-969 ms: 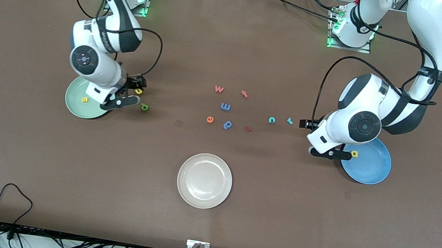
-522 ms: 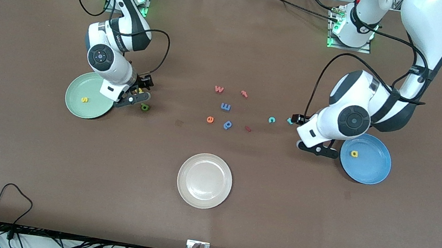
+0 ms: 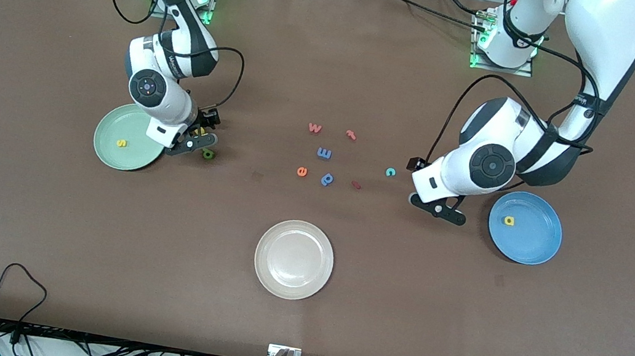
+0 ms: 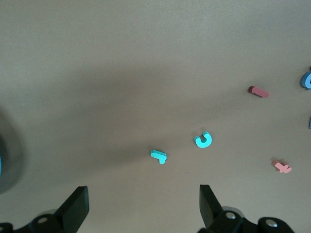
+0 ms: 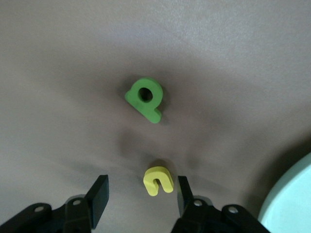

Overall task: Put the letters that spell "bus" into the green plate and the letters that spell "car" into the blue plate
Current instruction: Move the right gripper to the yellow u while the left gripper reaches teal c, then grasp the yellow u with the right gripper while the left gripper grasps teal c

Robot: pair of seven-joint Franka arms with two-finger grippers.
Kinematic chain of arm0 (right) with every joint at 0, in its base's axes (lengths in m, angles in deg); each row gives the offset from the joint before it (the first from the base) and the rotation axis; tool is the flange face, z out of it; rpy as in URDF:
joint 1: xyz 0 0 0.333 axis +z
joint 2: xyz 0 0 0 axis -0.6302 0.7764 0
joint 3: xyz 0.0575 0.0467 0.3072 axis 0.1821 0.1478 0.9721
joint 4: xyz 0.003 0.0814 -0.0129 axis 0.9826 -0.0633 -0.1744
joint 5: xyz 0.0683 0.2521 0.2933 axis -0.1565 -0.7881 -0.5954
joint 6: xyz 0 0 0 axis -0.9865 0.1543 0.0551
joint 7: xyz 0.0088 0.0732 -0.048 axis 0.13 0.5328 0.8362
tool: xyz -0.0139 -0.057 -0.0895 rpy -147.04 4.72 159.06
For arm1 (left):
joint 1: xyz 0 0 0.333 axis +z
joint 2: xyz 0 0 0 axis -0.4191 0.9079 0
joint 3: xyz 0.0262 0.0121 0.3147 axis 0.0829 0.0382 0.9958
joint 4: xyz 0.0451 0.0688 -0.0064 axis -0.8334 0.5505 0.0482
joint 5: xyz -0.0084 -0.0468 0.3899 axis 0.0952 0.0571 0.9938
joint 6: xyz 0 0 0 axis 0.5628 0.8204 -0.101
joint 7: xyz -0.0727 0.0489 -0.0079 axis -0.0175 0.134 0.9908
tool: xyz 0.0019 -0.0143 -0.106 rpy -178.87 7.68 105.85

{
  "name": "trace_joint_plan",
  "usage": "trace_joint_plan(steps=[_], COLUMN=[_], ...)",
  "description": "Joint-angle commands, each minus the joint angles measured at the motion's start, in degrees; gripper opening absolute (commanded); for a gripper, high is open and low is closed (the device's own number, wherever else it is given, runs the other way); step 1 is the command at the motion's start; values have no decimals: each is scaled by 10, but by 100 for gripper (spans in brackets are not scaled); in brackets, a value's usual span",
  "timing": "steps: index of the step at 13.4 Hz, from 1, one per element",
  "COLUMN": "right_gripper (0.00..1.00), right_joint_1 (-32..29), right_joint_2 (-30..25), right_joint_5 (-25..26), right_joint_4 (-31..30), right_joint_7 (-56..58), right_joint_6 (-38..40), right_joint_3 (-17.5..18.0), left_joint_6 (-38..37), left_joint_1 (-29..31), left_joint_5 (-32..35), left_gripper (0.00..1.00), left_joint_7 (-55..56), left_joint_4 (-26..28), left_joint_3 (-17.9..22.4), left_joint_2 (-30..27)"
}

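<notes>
The cream plate [image 3: 293, 259] is lying nearest to the front camera and is taking no part.

Farther back, toward the left arm's end, the blue plate [image 3: 525, 227] is holding the yellow a [image 3: 509, 220]. The left gripper [image 3: 436, 207] is hanging well above the table between this plate and the teal c [image 3: 390, 172]. In its wrist view the fingers are spread wide, with nothing in them, and the teal r [image 4: 158, 156] is lying just ahead of them, beside the c. I think the r is small and flat, so the fingertips may be pushing it away if they are coming down off centre.

Toward the right arm's end, the green plate [image 3: 124, 145] is carrying the yellow s [image 3: 121, 143]. The right gripper [image 3: 191, 145] is bent down steeply just beside its rim. Its fingers are standing on both sides of the yellow u [image 5: 158, 181], partly spread, not yet pinching it as far as I can see. The green b [image 5: 144, 99] is lying near the u. The risk here: the u may be slipping or turning out, or a finger may be knocking the b.

The other letters [image 3: 324, 153] are resting in the middle of the table.
</notes>
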Motion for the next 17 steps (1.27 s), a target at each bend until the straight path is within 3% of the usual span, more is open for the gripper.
trace_joint_plan(steps=[1, 6, 10, 17], right_gripper=[65, 59, 54, 51], right_joint_1=[-5, -6, -14, -10], right_joint_2=[5, 7, 13, 13], right_joint_5=[7, 22, 41, 41], right_joint_4=[-3, -3, -3, -3], right_joint_7=[8, 8, 8, 0], right_joint_6=[-12, -15, -21, -21], right_joint_3=[1, -1, -1, -1], left_joint_6=[-3, 5, 74, 145], left_joint_1=[-1, -10, -32, -66], left_joint_5=[-1, -1, 1, 6], left_gripper=[100, 93, 86, 77], left_joint_7=[-21, -115, -115, -115], left_joint_4=[-24, -16, 11, 13], left_joint_3=[-1, -1, 0, 3], left_joint_2=[11, 11, 21, 58])
